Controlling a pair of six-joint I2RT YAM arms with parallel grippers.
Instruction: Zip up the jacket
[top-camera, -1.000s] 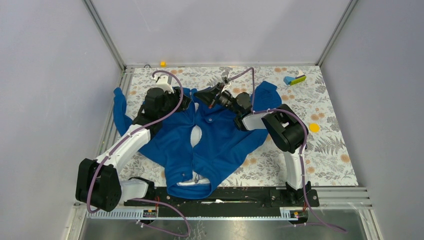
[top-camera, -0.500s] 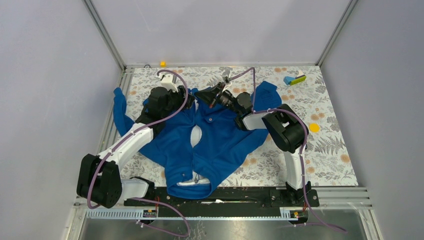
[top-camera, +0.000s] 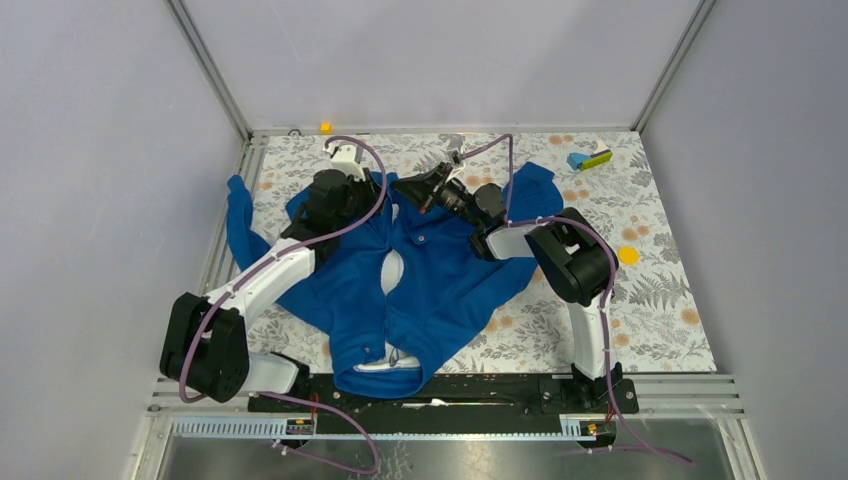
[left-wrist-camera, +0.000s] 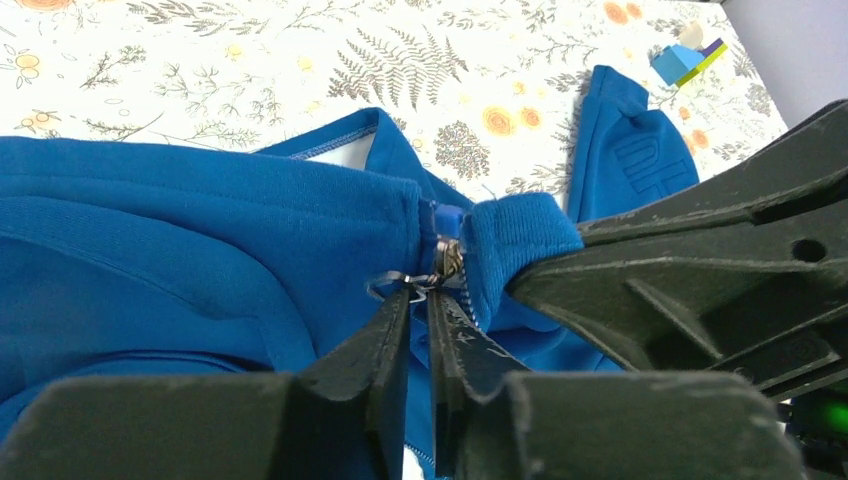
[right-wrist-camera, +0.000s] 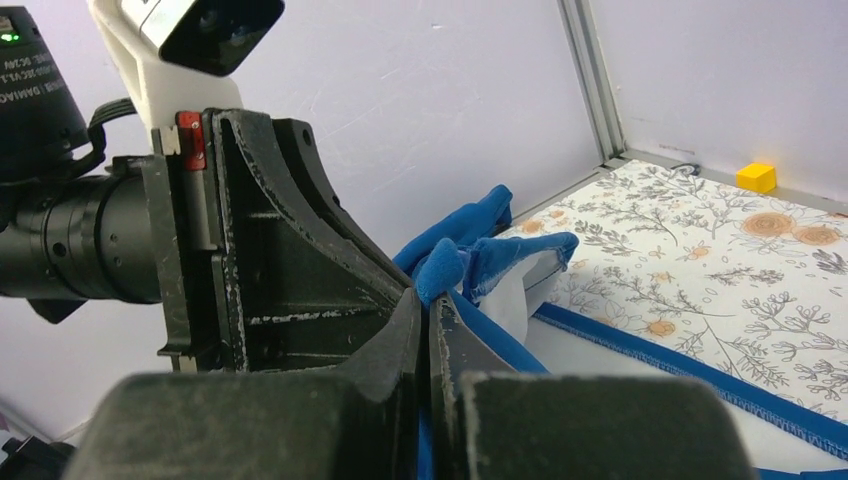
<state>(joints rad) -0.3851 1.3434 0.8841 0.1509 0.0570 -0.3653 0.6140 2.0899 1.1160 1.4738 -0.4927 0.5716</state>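
Left claw (left-wrist-camera: 420, 296) nips the small metal zipper pull (left-wrist-camera: 441, 262); right claw (right-wrist-camera: 426, 292) clamps the royal-blue fabric jacket (top-camera: 440, 290) at its hem. Gripped so thinly, the pull may slip free.

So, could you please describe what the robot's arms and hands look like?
The left arm and right arm have white links, bulky black joints and purple cables looped alongside. The left hand and right hand each have two matte black, scuffed, wedge-shaped fingers.

jacket (top-camera: 440, 280): royal blue, white inner lining
tablecloth (top-camera: 660, 300): white, grey ferns, orange flowers
cube (top-camera: 326, 127), top edge: yellow
disc (top-camera: 627, 255), right side: yellow
block (top-camera: 590, 159), upper right: blue and yellow-green
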